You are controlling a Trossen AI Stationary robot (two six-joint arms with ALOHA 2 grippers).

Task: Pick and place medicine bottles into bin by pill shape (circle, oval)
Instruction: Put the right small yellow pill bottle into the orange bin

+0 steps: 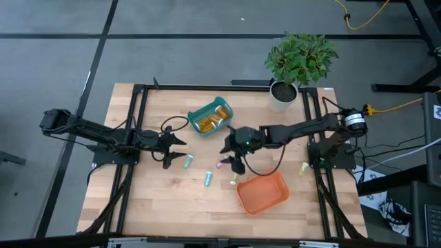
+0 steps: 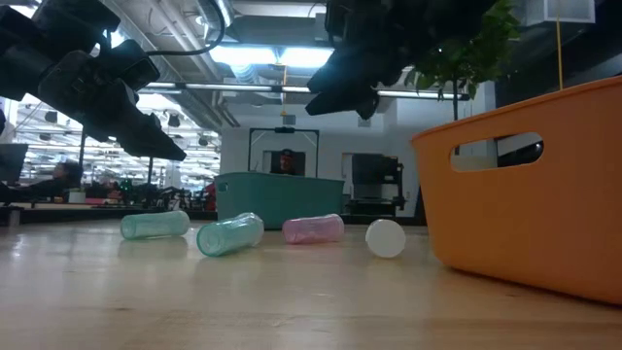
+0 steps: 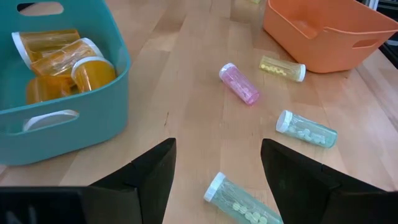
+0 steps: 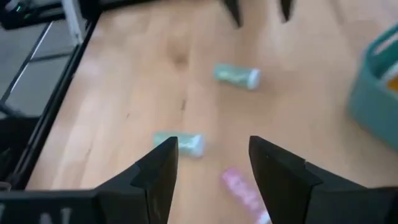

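Two bins frame an unfinished sort: the orange bin (image 1: 263,193) looks empty, while the teal bin (image 1: 210,117) already holds several amber bottles (image 3: 59,62). Both arms hover mid-table, the left gripper (image 1: 176,151) and right gripper (image 1: 231,156) each spread open and holding nothing. Loose on the wood between them lie two green bottles (image 3: 306,129), a pink bottle (image 3: 239,83) and a yellow bottle (image 3: 283,66); another small bottle (image 1: 302,167) sits beyond the orange bin.

Grey floor (image 1: 62,62) with dark seams, wooden table (image 1: 151,207), bright ceiling lights (image 2: 262,55), potted plant (image 1: 298,62)
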